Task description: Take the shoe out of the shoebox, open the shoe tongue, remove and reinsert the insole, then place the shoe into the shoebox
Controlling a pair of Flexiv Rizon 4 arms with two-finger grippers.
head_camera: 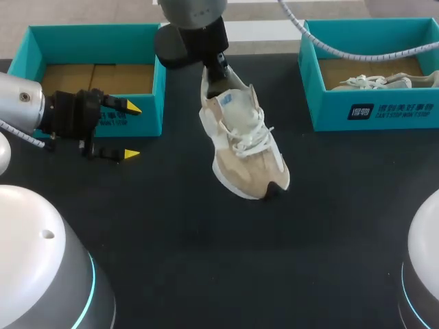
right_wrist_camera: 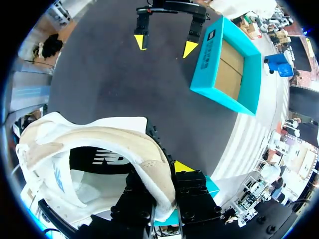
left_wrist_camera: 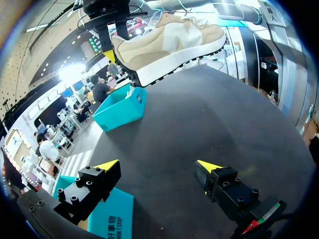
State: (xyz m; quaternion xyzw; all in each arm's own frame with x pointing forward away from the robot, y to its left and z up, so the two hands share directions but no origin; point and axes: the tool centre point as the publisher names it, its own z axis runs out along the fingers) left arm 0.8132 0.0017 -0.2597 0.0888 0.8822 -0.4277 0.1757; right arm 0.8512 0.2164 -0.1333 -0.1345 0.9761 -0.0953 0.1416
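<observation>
The right gripper (head_camera: 218, 77) is clenched on the heel collar of the beige sneaker (head_camera: 243, 140), whose toe points away from it. The sneaker appears to be lifted off the desk (head_camera: 206, 260). The left gripper (head_camera: 129, 130) is released and holds nothing. It sits beside 1 teal shoebox (head_camera: 154, 103), facing the sneaker's side from well apart.

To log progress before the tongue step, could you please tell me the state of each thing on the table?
shoe: laced, gripped at the heel collar.
right tool: shut on the shoe.
left tool: open, empty.
left shoebox: open, empty.
right shoebox: open, holds a second shoe.
</observation>
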